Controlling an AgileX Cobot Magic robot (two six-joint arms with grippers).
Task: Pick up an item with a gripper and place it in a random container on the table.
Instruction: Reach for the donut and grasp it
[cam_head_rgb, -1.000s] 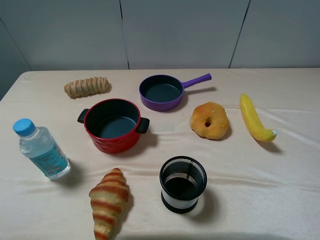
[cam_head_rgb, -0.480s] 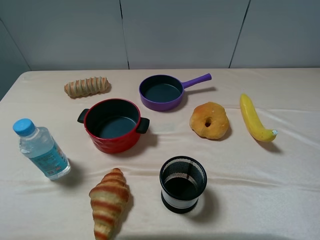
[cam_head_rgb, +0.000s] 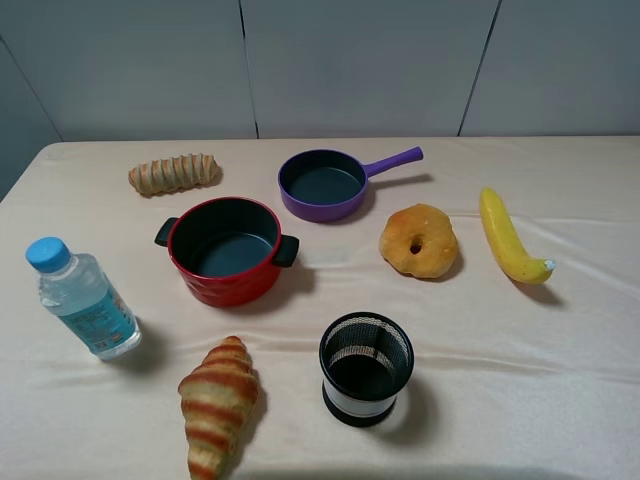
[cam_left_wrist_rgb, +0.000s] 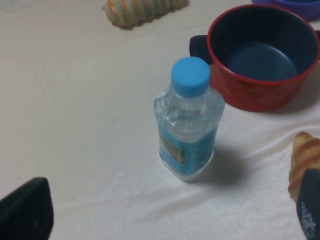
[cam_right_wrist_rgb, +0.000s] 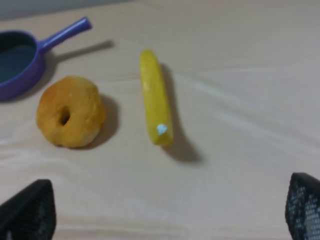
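The golden-yellow doughnut (cam_head_rgb: 419, 240) lies on the cream cloth table (cam_head_rgb: 560, 350), right of centre; it also shows in the right wrist view (cam_right_wrist_rgb: 71, 112). The purple frying pan (cam_head_rgb: 324, 184) stands empty behind it, handle pointing right, and its edge shows in the right wrist view (cam_right_wrist_rgb: 20, 62). My right gripper (cam_right_wrist_rgb: 165, 210) is open and empty, above the cloth and short of the doughnut and banana. My left gripper (cam_left_wrist_rgb: 167, 212) is open and empty, short of a water bottle. Neither gripper shows in the exterior high view.
A yellow banana (cam_head_rgb: 508, 238) lies right of the doughnut. A red two-handled pot (cam_head_rgb: 226, 248), a black mesh cup (cam_head_rgb: 366, 367), a striped croissant (cam_head_rgb: 217, 402), a water bottle (cam_head_rgb: 82, 299) and a long striped pastry (cam_head_rgb: 174, 172) also stand on the table.
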